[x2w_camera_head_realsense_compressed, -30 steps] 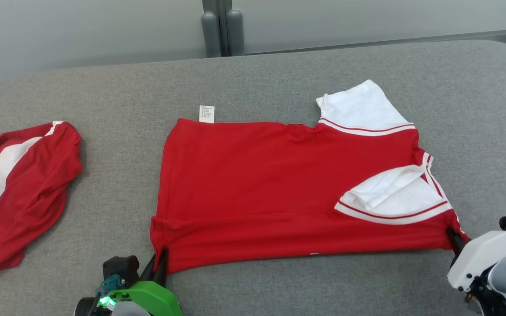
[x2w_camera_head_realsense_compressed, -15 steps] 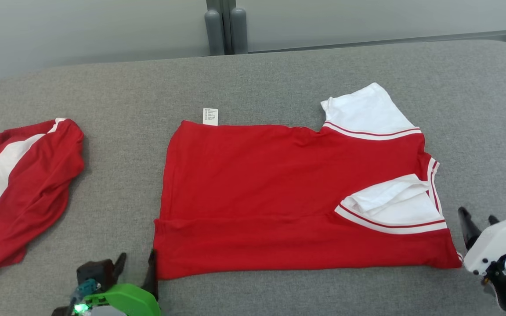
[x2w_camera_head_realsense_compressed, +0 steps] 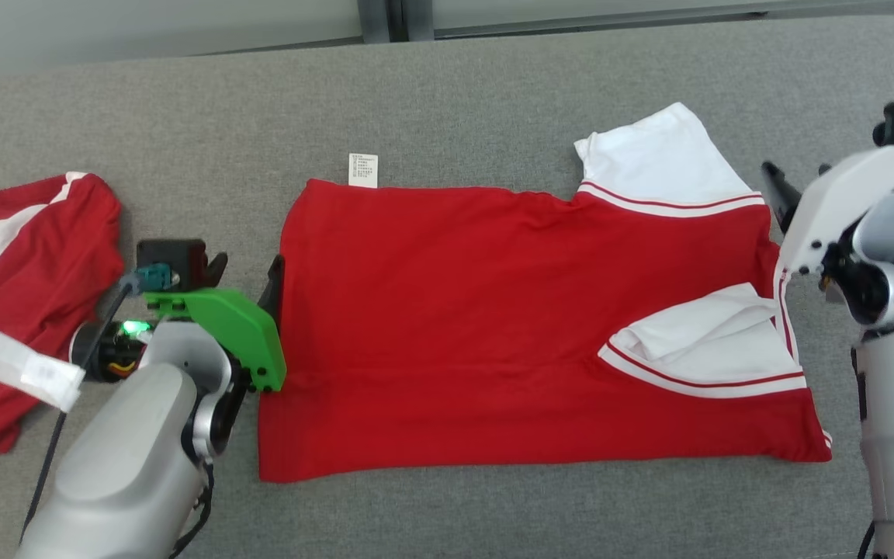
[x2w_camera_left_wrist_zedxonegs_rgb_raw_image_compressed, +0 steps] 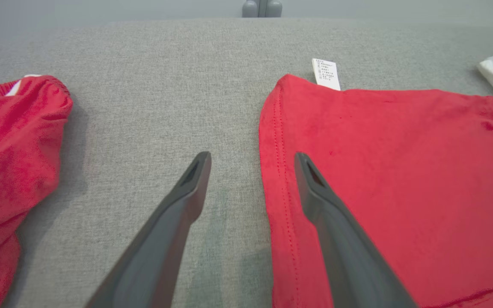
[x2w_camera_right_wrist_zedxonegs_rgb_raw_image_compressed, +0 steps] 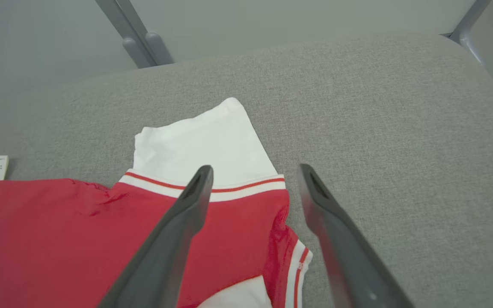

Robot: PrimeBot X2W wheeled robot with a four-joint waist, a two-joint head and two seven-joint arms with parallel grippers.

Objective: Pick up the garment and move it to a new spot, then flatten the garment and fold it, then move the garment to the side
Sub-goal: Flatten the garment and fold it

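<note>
The left hand stands open and holds nothing. In the left wrist view one finger lies over bare grey worktop and the other over the stitched hem edge of the red T-shirt; whether that finger touches the cloth cannot be told. The right hand is likewise open and empty. The right wrist view sets one finger over the striped white band at the shoulder and the other over bare worktop beyond the shirt's edge. The head view supplies what neither wrist view gives: the whole T-shirt, lying flat near the centre of the worktop between the two hands, hem to the left. Its fabric is red and mostly smooth, with a shallow crease parallel to the near edge. The far sleeve is white and projects onto the worktop away from the robot. The near sleeve, also white, is folded inward onto the red body. A white care label sticks out at the far left corner. A second garment, red with a white panel, lies crumpled well apart to the left. The right wrist view adds two grey posts behind the worktop.
</note>
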